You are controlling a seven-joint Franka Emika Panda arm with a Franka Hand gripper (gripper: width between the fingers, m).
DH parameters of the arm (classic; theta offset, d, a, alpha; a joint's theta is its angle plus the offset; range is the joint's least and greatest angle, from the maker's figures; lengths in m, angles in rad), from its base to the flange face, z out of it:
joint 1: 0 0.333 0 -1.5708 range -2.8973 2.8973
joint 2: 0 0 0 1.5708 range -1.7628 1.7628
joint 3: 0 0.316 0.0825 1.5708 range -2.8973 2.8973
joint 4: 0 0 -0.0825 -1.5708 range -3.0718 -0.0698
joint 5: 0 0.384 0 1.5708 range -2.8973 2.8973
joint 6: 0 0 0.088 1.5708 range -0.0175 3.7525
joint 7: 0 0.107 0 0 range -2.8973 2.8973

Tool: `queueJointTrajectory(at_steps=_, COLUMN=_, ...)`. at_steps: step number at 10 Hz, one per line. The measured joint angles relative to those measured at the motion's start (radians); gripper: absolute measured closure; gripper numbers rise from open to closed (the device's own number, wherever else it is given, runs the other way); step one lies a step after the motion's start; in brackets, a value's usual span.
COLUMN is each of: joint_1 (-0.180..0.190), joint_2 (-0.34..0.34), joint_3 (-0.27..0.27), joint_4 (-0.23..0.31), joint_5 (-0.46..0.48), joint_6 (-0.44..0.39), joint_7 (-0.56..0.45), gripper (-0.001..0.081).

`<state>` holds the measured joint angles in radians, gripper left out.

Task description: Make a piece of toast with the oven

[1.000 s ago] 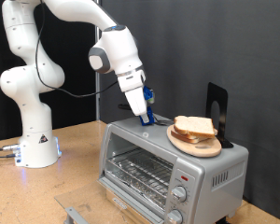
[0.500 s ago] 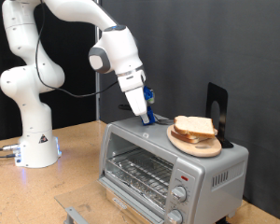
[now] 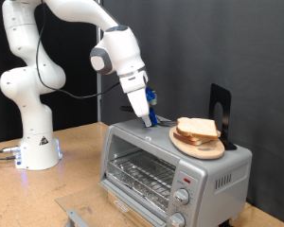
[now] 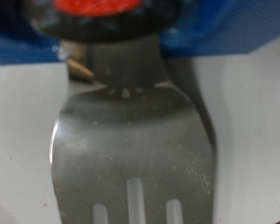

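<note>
The silver oven (image 3: pixel 151 161) stands on the wooden table, glass door open, with the wire rack (image 3: pixel 142 175) showing inside. A stack of bread slices (image 3: pixel 198 129) lies on a round wooden plate (image 3: pixel 197 147) on the oven's top. No single loose slice of toast shows. My gripper (image 3: pixel 149 112) hangs over the oven's top, left of the plate, tilted down towards it. It is open around a blue-handled metal slotted spatula (image 4: pixel 135 140), whose blade fills the wrist view. The spatula's tip (image 3: pixel 153 122) is just above the oven top.
A black stand (image 3: pixel 221 112) sits on the oven top behind the plate. Two round knobs (image 3: pixel 183 197) and a red mark (image 3: pixel 186 178) are on the oven's right panel. The arm's white base (image 3: pixel 33 142) stands at the exterior view's left. A grey object (image 3: pixel 76 216) lies at the bottom edge.
</note>
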<state>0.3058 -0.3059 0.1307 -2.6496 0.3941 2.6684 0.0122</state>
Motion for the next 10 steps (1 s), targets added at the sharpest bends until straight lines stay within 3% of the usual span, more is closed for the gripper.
queueJointTrajectory(at_steps=10, joint_1=0.012, joint_2=-0.012, joint_3=0.000, joint_4=0.029, joint_5=0.041, joint_6=-0.084, joint_7=-0.016, gripper=0.0000)
